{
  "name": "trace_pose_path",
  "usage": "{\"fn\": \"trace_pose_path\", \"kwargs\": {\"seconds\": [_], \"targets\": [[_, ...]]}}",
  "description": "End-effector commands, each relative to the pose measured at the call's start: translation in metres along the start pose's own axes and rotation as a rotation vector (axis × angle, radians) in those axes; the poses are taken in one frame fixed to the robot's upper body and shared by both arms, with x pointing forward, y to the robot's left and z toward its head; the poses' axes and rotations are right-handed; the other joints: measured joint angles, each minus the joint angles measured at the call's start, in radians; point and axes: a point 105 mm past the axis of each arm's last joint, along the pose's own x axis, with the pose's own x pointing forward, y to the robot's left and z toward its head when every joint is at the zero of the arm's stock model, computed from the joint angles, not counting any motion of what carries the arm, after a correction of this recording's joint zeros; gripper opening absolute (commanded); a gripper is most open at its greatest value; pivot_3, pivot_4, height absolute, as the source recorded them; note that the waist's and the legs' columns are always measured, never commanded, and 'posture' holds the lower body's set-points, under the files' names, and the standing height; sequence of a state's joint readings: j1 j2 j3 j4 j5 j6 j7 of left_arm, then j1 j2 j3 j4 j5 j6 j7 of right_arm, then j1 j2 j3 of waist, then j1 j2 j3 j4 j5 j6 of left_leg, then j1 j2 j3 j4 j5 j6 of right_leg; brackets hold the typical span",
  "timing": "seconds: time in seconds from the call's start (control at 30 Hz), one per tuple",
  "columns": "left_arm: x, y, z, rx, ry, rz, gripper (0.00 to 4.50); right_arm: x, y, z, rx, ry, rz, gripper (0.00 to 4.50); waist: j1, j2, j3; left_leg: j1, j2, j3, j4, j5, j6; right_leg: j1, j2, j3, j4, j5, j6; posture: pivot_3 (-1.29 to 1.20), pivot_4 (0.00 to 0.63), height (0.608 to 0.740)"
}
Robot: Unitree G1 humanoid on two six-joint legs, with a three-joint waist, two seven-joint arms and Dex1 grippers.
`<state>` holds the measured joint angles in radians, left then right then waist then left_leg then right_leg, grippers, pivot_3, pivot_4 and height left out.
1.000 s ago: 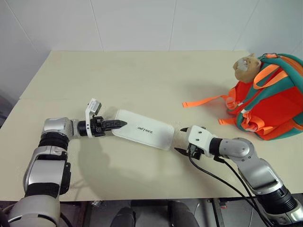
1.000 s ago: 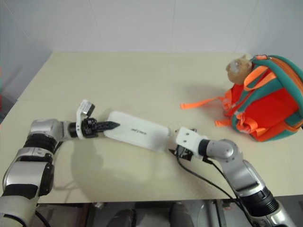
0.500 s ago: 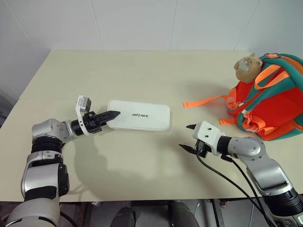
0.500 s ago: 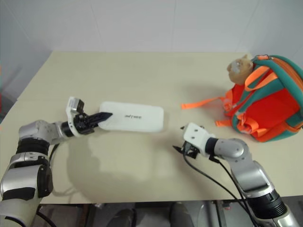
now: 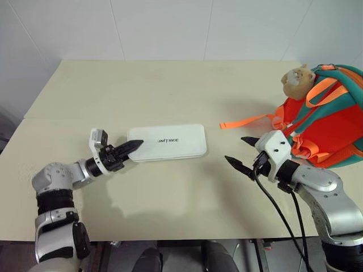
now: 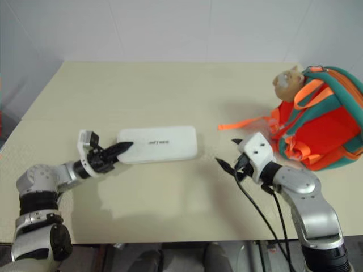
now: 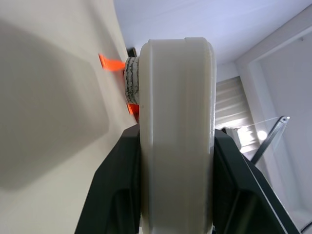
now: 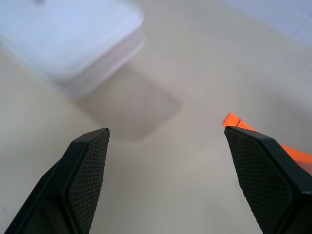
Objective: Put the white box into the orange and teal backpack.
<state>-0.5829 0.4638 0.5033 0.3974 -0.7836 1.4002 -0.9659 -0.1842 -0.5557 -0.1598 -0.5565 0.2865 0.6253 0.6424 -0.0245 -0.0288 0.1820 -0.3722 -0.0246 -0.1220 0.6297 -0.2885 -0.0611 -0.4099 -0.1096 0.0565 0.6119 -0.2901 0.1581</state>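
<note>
A: Where's the white box relative to the orange and teal backpack?

B: It is well apart from the backpack, toward the robot's left. The left gripper has its black fingers clamped on the box's short end. The far end looks lifted off the table, judging by the shadow beneath it in the right wrist view.

A: How will it handle?

B: My guess is stiff, smooth and fairly light. It holds flat from an end grip without sagging. The rounded, glossy shell could slip or pivot in a narrow pinch, so a grip further in from the end would be steadier.

A: And the right gripper?

B: Spread wide and empty, between box and backpack, beside the loose orange strap.

A: What do the wrist views add?

B: The left wrist view shows the box's edge squeezed between both fingers, which the head views barely resolve. The head views alone show the plush toy atop the backpack. I can't tell whether the backpack is open.
</note>
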Motion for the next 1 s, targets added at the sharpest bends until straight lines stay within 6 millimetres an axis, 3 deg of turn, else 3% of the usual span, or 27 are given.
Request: {"fn": "trace_pose_path", "kwargs": {"seconds": [0.03,0.37,0.63,0.8,1.0], "targets": [[-0.001,-0.025,0.004,0.065,-0.014,-0.073,1.36,-0.013,-0.011,0.011,0.017,-0.062,-0.096,4.5,0.0,0.0,0.0,0.0,0.0,0.0,0.0,0.0,0.0,0.0,0.0,0.0,0.0,0.0,0.0,0.0,0.15,0.74],[-0.004,-0.049,0.012,0.206,-0.025,-0.144,1.36,-0.033,-0.054,-0.003,0.187,-0.121,-0.432,4.5,0.0,0.0,0.0,0.002,0.0,0.0,0.0,0.001,-0.002,0.0,0.0,0.0,0.0,0.001,-0.001,0.0,0.15,0.74],[-0.003,-0.054,0.015,0.237,-0.007,-0.167,1.36,-0.04,-0.086,-0.014,0.234,-0.104,-0.616,4.5,-0.001,0.001,0.0,0.002,0.0,0.001,-0.002,0.001,-0.002,0.0,0.0,0.0,-0.001,0.001,-0.001,0.0,0.15,0.74],[-0.003,-0.059,0.015,0.238,0.013,-0.184,1.36,-0.046,-0.096,-0.012,0.253,-0.132,-0.678,4.5,-0.001,0.001,0.001,0.001,0.0,0.001,-0.002,0.001,-0.002,0.0,0.0,0.0,-0.002,0.0,-0.001,0.0,0.15,0.74],[-0.002,-0.06,0.017,0.223,0.042,-0.185,1.36,-0.064,-0.093,-0.007,0.278,-0.198,-0.691,4.5,0.0,0.001,0.001,0.001,0.0,0.001,-0.003,0.001,-0.002,0.0,0.0,0.0,-0.002,0.001,-0.001,0.0,0.15,0.74]]}}
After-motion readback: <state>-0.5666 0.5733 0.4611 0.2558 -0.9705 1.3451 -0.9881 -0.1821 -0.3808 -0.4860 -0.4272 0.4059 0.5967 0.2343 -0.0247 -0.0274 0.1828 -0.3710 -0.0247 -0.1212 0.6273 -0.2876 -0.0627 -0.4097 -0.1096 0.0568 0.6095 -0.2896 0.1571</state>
